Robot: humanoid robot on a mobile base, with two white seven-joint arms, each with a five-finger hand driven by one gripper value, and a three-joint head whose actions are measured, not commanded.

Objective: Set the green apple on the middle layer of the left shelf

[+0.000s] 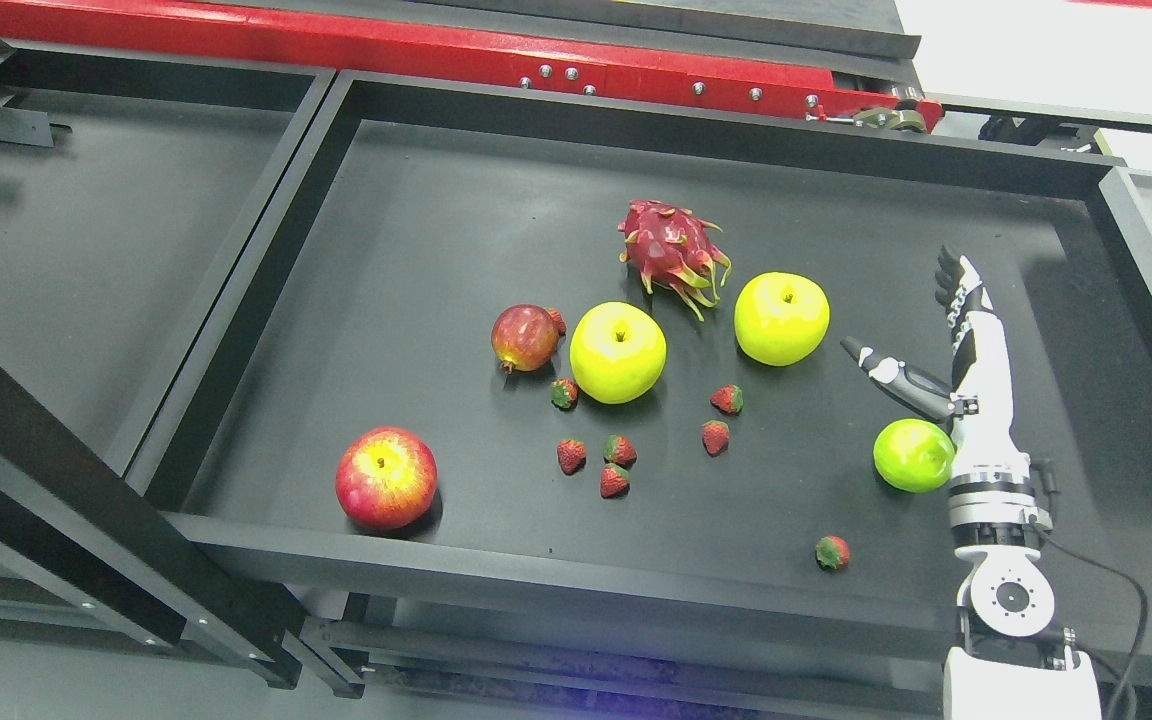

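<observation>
Right robot hand (941,345) spread wide, empty, just beside green apple (912,456).

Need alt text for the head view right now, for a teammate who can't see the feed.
The right hand, fingers open and holding nothing, hovers just behind the green apple near the right side of a black tray. Two yellow-green apples, a red apple, a pomegranate, a dragon fruit and scattered strawberries also lie on the tray.

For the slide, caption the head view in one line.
Right hand, fingers open, poised beside the green apple on a black tray of scattered fruit.
</observation>
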